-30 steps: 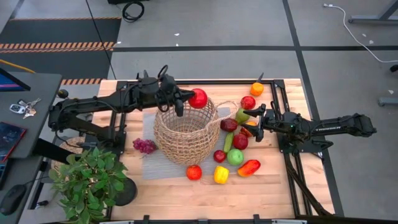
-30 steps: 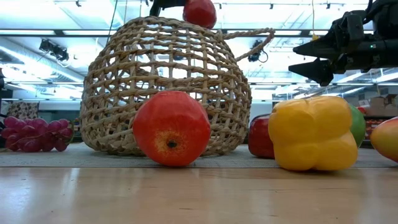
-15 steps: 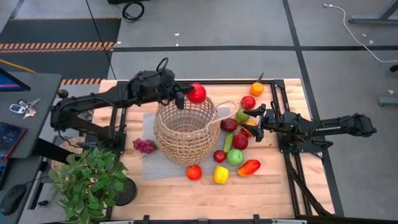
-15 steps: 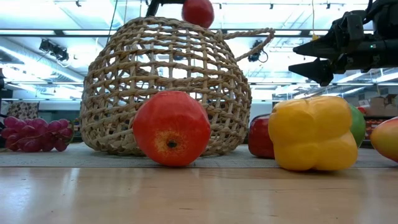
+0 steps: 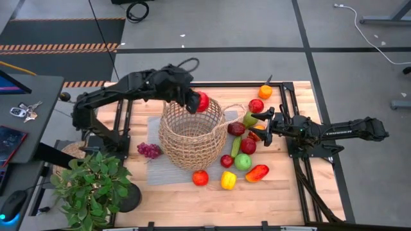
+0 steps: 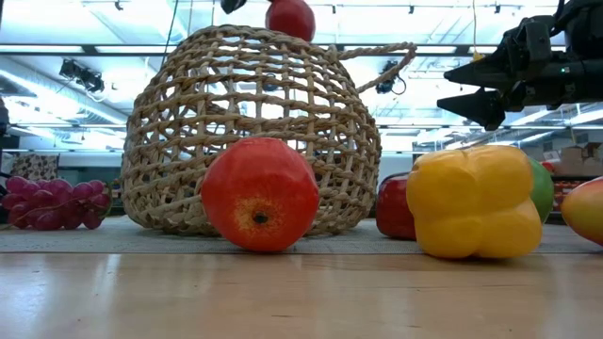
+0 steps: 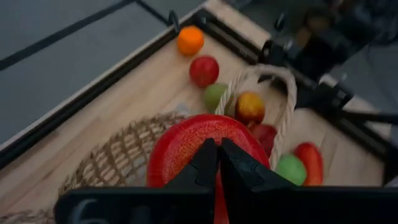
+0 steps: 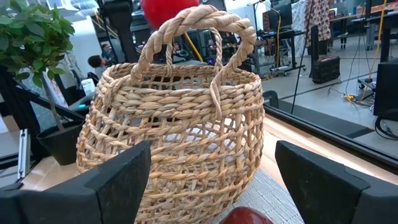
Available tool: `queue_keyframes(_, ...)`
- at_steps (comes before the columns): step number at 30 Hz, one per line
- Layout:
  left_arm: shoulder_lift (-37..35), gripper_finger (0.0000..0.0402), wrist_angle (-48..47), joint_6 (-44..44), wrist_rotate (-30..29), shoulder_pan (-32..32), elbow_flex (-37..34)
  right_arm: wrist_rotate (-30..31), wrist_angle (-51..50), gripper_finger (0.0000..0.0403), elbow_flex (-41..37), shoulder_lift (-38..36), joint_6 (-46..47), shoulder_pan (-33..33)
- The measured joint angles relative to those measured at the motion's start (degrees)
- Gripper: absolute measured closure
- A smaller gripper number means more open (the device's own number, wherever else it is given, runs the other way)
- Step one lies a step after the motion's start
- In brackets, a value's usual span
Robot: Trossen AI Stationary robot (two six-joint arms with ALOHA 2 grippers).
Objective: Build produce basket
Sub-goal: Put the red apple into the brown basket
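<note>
Moved — left tool (image 5: 194, 102) swung over basket (image 5: 191, 138) rim | clamped on red apple (image 5: 203, 101) | right tool (image 5: 255, 122) agape, empty

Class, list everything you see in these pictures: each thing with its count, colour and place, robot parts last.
basket: one, tan, table middle, on mat
mat: one, grey, under basket
held apple: one, red, above basket's rim
grapes: one bunch, purple, beside basket on the left arm's side
orange: one, orange, table's upper right in high view
yellow pepper: one, yellow, between basket and low camera
other produce: about nine, red, green, dark red, mostly on basket's right-arm side
plant: one, green, lower left in high view
left claw: black, shut on held apple
right claw: black, open, over other produce
</note>
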Motion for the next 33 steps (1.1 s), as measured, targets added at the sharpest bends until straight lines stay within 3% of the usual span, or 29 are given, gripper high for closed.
queue_keyframes(18,6.27,0.0390,-12.04,-0.57,-6.07,-2.00,11.87,0.02,0.03,0.0055,0.00,-0.01,0.00,-0.02)
queue_keyframes(25,6.38,0.0390,-15.01,-6.34,-6.86,-1.69,12.64,0.02,0.02,0.0055,-0.02,0.00,0.00,-0.02)
queue_keyframes(33,6.38,0.0390,-21.81,-19.21,-9.75,-1.67,12.64,0.02,0.02,0.0055,-0.02,0.01,0.00,-0.02)
